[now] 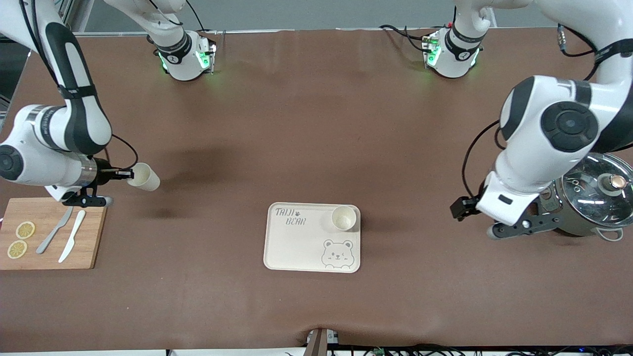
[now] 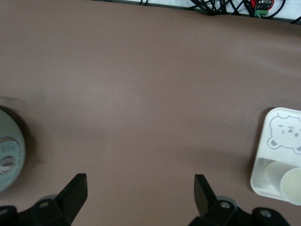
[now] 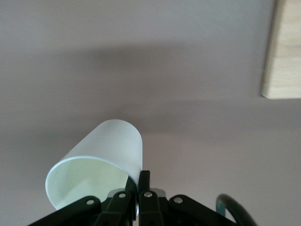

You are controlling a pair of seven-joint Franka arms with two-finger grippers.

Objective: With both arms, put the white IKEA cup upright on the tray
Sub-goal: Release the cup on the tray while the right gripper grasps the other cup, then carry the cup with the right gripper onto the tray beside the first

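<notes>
My right gripper (image 1: 129, 174) is shut on the rim of a white cup (image 1: 144, 177), which hangs tilted on its side over bare table beside the cutting board. In the right wrist view the fingers (image 3: 145, 179) pinch the cup's (image 3: 106, 148) wall, one inside and one outside. The cream tray (image 1: 296, 247) with its bear drawing lies mid-table, and a second white cup (image 1: 343, 218) stands upright on the corner toward the left arm's end. My left gripper (image 1: 472, 216) moves open over bare table beside the pot. The left wrist view shows its gripper (image 2: 141, 181) wide apart, the tray (image 2: 277, 141) and its cup (image 2: 291, 184).
A wooden cutting board (image 1: 49, 247) with two knives and lemon slices lies at the right arm's end, its corner (image 3: 284, 47) seen from the right wrist. A steel pot with a glass lid (image 1: 593, 198) sits under the left arm, its edge (image 2: 7, 155) in the left wrist view.
</notes>
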